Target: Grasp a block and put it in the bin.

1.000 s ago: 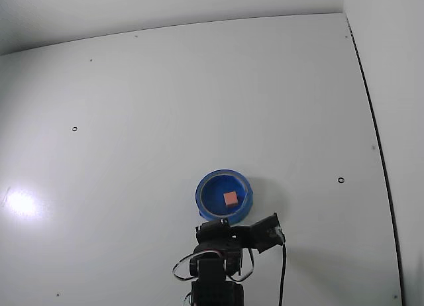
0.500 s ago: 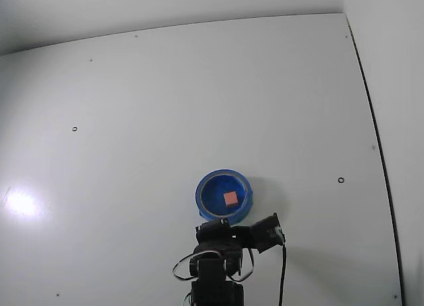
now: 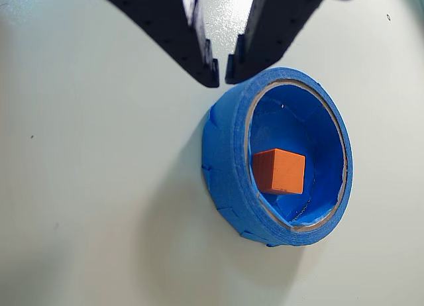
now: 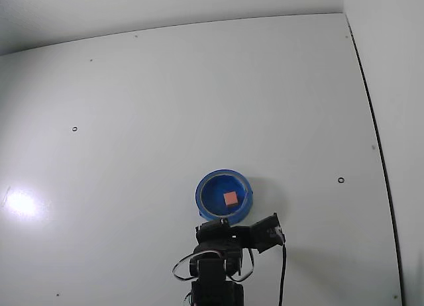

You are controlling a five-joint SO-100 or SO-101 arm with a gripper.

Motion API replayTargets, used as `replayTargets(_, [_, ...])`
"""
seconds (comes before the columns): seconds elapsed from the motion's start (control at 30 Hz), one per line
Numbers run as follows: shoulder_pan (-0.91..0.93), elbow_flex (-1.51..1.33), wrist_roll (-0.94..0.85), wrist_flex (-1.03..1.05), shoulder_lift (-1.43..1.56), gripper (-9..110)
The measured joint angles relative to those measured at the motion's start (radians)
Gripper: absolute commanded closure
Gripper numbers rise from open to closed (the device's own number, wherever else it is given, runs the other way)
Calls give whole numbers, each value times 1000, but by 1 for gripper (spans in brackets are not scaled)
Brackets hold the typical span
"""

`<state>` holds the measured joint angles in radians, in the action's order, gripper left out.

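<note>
Orange block (image 3: 279, 171) sits inside the blue bin (image 3: 228, 153) on the desk (image 4: 199, 107); the end effector (image 3: 221, 73), jaws nearly closed and empty, hovers beside the rim; placing looks done, only retreat remains

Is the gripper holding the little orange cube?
No, in the wrist view the orange cube sits inside the blue bin, while the gripper is outside it with nothing between its fingertips.

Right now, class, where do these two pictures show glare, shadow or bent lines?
Fixed view: a bright glare spot on the table at left, and the table's far edge bows. Wrist view: a soft shadow lies left of the bin; the block inside looks sharp.
</note>
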<state>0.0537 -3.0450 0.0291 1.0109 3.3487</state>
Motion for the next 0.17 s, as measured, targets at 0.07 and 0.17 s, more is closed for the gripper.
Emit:
replayTargets(0.07, [0, 0, 0, 0, 0, 101])
replayTargets(0.17, [0, 0, 0, 0, 0, 101])
